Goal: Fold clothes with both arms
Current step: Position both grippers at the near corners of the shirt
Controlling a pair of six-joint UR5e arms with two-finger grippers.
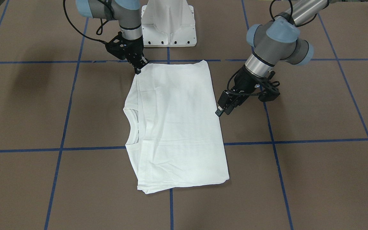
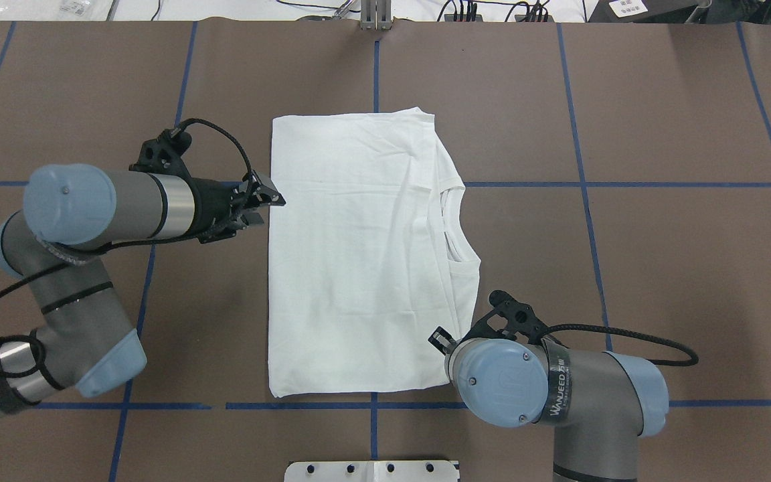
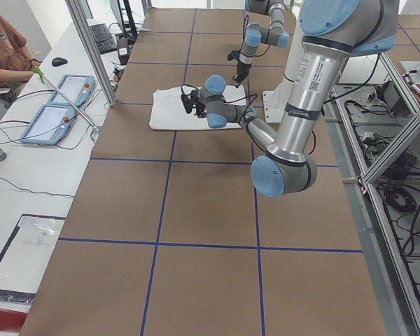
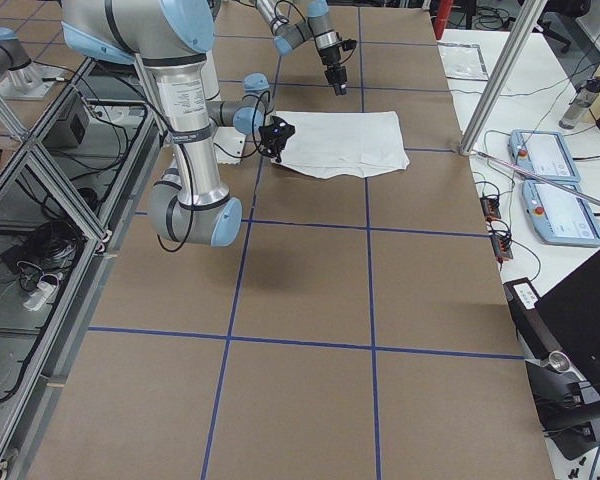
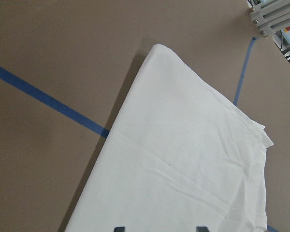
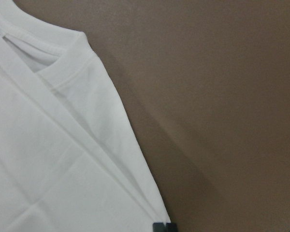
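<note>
A folded white shirt [image 2: 359, 254] lies flat on the brown table [image 2: 660, 268] gridded with blue tape [image 2: 583, 167], between the two grippers. The left gripper [image 2: 266, 209] hangs spread beside its long edge; the right gripper [image 1: 139, 68], fingers together, sits at a corner by the white pedestal [image 1: 168, 24].

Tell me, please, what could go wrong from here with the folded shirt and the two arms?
1. The right arm has its jaws shut at a corner of the shirt; they may pinch only the top layer, so the fold opens when lifted.
2. The left arm has its jaws open beside the opposite edge, apparently not gripping cloth; an uneven lift could skew the stack.
</note>
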